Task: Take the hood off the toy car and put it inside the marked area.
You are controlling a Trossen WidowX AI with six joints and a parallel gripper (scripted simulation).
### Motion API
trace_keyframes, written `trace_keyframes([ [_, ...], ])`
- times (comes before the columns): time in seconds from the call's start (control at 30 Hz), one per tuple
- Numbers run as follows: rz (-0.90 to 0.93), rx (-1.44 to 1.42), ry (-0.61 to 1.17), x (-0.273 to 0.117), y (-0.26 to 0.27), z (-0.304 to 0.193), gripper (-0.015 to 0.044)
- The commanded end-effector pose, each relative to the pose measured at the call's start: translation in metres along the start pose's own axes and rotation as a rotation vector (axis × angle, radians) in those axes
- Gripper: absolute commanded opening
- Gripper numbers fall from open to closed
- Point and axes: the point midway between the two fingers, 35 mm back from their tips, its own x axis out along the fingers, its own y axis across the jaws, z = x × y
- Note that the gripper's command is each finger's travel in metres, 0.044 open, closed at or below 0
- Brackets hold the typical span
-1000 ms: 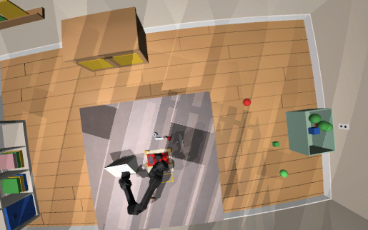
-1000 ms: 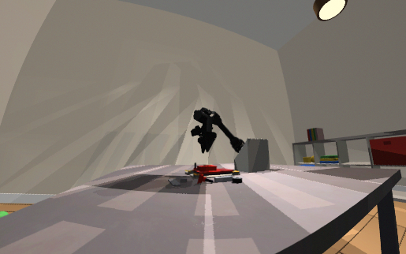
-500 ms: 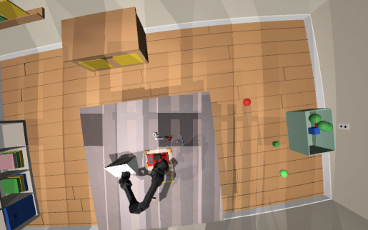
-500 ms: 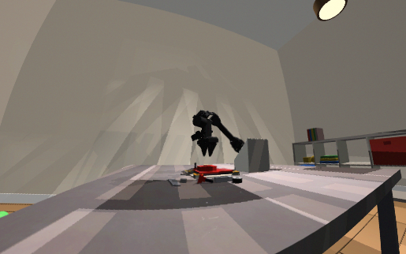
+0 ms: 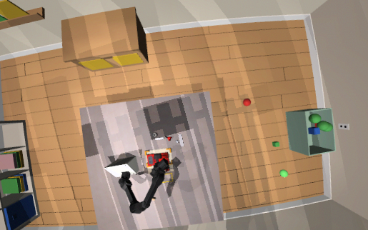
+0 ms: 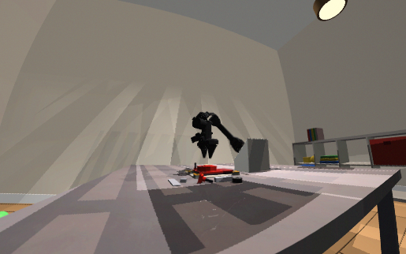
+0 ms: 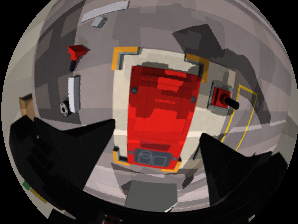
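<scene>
Item: toy car [image 7: 160, 112], red, lying flat on a pale mat with orange corner marks, roughly mid-table, somewhat toward the edge where the arm's base stands. Hood (which red panel it is cannot be told apart at this size) appears to be on the car, not lifted.

Item: gripper [image 6: 208, 149], fingers spread wide, nothing between them, hanging directly above the car, apart from it.

Item: marked area [image 7: 234, 112], taken to be the yellow-cornered outline just beside the car's mat; a small red-and-dark part sits outside it, beside the car.

Item: loose small parts, scattered beyond the car toward the table's far edge.

Progress, as judged: approach only. Remaining: descend, grasp hood, detach, carry to outline, set down, release, withdraw.
</scene>
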Motion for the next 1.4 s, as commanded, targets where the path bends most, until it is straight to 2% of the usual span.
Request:
trace_keyframes([
  [0.0, -0.001, -0.003, -0.001, 0.003, 0.0, 0.0, 0.044],
  [1.37, -0.003, -0.003, -0.001, 0.033, -0.002, 0.001, 0.044],
])
